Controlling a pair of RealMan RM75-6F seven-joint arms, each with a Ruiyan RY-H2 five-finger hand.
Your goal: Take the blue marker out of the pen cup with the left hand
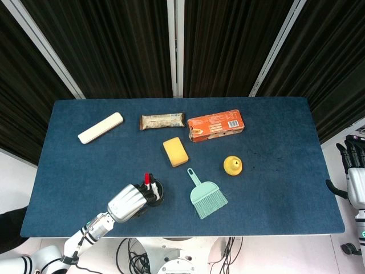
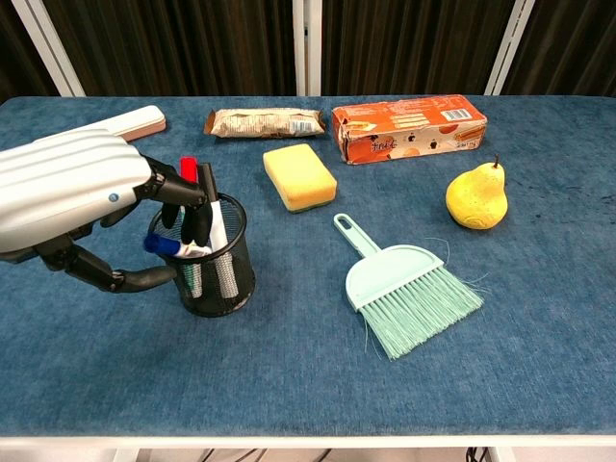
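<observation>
The black mesh pen cup (image 2: 214, 272) stands near the table's front left, also seen in the head view (image 1: 157, 193). The blue marker (image 2: 160, 245) leans in it, its cap over the left rim, beside a red marker (image 2: 188, 169) and a black one (image 2: 209, 181). My left hand (image 2: 72, 188) hangs over the cup's left side. Its fingertips (image 2: 195, 223) dip into the cup mouth right by the blue cap, and its thumb curls under against the outer wall. No firm grip on the marker shows. My right hand (image 1: 355, 164) hangs off the table's right edge, fingers apart, holding nothing.
A mint hand brush (image 2: 409, 286) lies just right of the cup, with a yellow sponge (image 2: 299, 176) behind it. A yellow pear (image 2: 476, 197), an orange box (image 2: 409, 126), a wrapped snack bar (image 2: 265, 122) and a white case (image 2: 130, 122) lie farther back.
</observation>
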